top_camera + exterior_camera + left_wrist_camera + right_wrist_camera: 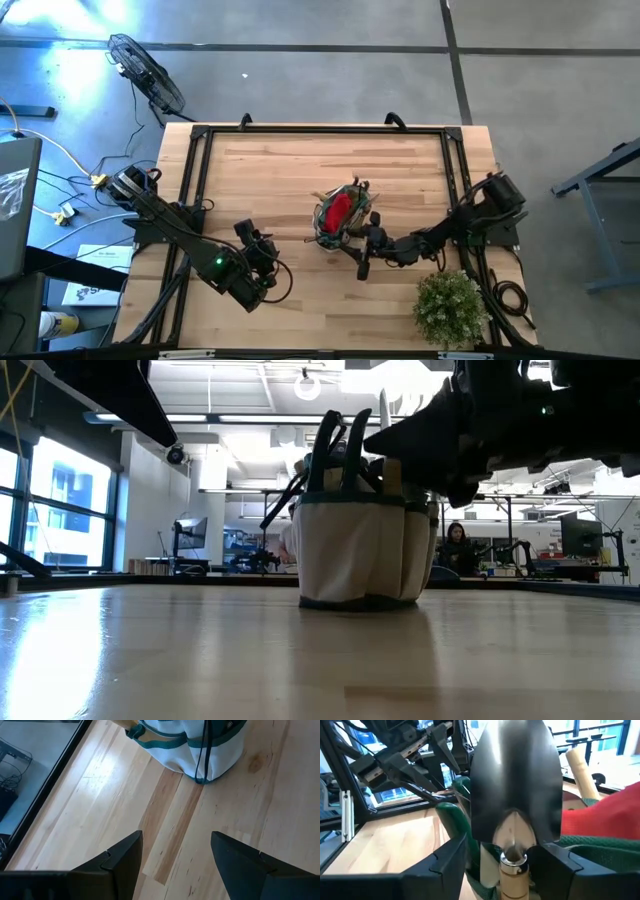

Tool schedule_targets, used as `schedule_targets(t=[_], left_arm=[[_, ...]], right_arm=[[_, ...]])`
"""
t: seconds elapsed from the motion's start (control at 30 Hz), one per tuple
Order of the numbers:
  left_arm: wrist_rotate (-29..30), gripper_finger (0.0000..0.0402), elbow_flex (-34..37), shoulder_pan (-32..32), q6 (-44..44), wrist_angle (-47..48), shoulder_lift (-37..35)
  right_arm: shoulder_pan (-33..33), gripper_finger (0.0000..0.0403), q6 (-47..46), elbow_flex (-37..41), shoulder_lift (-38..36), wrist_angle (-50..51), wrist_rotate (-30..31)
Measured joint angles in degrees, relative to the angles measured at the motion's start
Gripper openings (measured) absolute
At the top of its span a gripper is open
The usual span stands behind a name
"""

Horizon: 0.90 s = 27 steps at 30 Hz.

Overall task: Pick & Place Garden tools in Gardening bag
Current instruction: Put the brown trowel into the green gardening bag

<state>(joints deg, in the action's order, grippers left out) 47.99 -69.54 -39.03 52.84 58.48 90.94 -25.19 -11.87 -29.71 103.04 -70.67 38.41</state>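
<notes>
The gardening bag [340, 215], pale fabric with dark green trim, stands upright on its base at the table's middle [360, 550]. Garden tools stick up out of it. A silver trowel [515, 780] stands blade up, its pale wooden handle [512, 882] down in the bag. Beside it are a red fabric piece [610, 815] and another wooden handle [580, 767]. My right gripper [512, 862] is open at the bag's near-right side [365, 245], level, one finger on each side of the trowel's neck with gaps showing. My left gripper [175, 850] is open above bare table, near-left of the bag [265, 275].
A bushy green potted plant [450, 305] stands at the table's near right corner, close in front of my right arm. A black frame [200, 180] runs along the table's left, far and right edges. Bare wood lies left of and beyond the bag.
</notes>
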Motion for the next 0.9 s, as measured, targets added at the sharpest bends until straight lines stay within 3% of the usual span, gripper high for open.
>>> schedule_targets(t=[0.33,0.63,0.9], left_arm=[[0.0,0.0227,0.0,0.0,0.0,0.0,0.0],[0.0,0.0227,0.0,0.0,0.0,-0.1,0.0],[0.0,0.0227,0.0,0.0,0.2,-0.4,0.0]], right_arm=[[0.0,0.0193,0.1,0.0,-1.0,0.6,0.0],[0.1,0.0193,-5.3,-0.1,-1.0,8.8,-0.1],[0.1,0.0193,-5.8,-0.1,-1.1,9.9,-0.4]])
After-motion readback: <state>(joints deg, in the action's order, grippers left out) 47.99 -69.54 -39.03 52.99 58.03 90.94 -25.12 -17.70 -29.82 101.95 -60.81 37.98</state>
